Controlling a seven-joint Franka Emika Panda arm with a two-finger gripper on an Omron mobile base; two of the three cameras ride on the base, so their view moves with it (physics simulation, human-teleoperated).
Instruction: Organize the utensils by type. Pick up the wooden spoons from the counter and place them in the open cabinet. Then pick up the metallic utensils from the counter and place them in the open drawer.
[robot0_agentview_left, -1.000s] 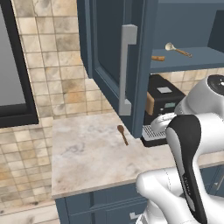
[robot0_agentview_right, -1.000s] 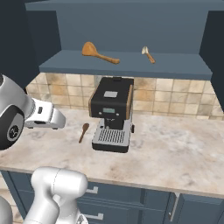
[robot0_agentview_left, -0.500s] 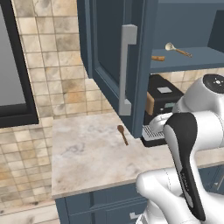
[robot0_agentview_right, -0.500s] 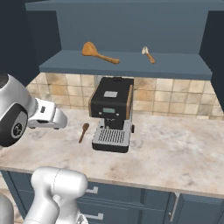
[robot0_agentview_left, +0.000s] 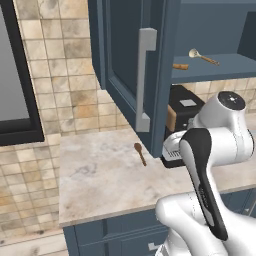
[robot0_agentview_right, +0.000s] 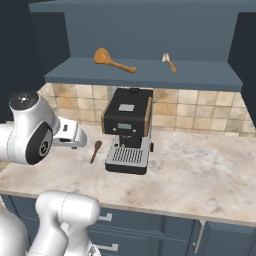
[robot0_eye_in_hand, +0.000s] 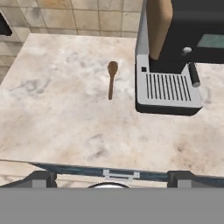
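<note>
- My jaws stand wide apart with nothing between them, hovering above the counter (robot0_eye_in_hand: 65, 131) and looking down at its marble top.
- Short dark brown spoon (robot0_eye_in_hand: 112, 78) lies flat on the counter ahead of the jaws, bowl toward the tiled wall, handle toward the counter's front edge; same spoon in the left base view (robot0_agentview_left: 140, 153) and right base view (robot0_agentview_right: 95, 151).
- Spoon sits just beside the coffee machine (robot0_eye_in_hand: 175, 57), on its left, not touching its drip tray.
- Open cabinet (robot0_agentview_right: 145, 75) is on the wall above the machine; its door with the long grey bar handle (robot0_agentview_left: 144, 80) swings out over the counter.
- Large orange wooden spoon (robot0_agentview_right: 113, 60) lies on the cabinet's bottom shelf, left side.
- Small cream-bowled spoon (robot0_agentview_right: 169, 62) lies on the same shelf, to the right, well apart from the orange one.
</note>
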